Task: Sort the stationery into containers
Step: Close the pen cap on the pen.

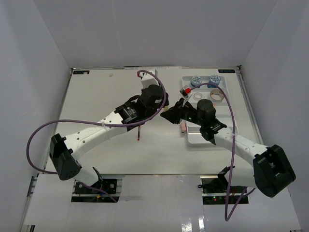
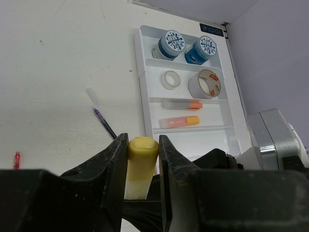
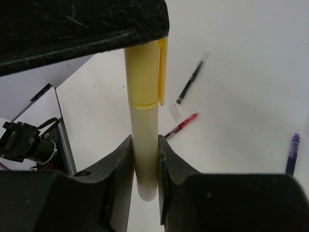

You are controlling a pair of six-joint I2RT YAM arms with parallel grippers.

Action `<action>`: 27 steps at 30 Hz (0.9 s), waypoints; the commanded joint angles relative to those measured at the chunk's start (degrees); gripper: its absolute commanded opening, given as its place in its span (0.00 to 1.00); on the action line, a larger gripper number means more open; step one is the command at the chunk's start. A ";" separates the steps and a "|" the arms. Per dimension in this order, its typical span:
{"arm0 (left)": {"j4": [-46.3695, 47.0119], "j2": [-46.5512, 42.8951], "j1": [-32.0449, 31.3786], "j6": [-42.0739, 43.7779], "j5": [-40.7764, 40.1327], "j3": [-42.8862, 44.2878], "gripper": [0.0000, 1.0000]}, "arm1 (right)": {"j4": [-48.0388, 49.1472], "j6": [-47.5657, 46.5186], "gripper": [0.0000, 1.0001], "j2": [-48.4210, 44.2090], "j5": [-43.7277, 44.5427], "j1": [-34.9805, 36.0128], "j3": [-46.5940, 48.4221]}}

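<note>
I've got L tool [image 2: 143, 145] clamped on cap, R tool [image 3: 145, 150] clamped on barrel of yellow plastic highlighter [image 3: 144, 96], left of white divided tray [image 2: 203, 137].

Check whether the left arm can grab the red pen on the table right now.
Probably not yet: the left pincer is shut on the yellow marker, which the right pincer also grips. The red pen itself lies uncovered on the table.
</note>
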 commanded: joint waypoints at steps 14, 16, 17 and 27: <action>-2.92 -6.76 -5.14 -0.32 1.79 -1.89 0.74 | 5.64 -2.77 0.08 -5.63 1.50 -0.32 -0.77; -3.00 -7.55 -5.40 -0.14 1.79 -1.97 0.84 | 5.29 -3.03 0.08 -5.81 1.41 -0.40 -1.12; -2.92 -7.90 -5.49 0.03 1.96 -2.23 0.88 | 5.29 -3.12 0.08 -6.16 1.50 -0.32 -1.47; 16.30 -26.61 -4.53 15.66 7.40 -21.27 0.98 | 3.63 -3.82 0.08 -6.07 -7.88 -2.07 0.80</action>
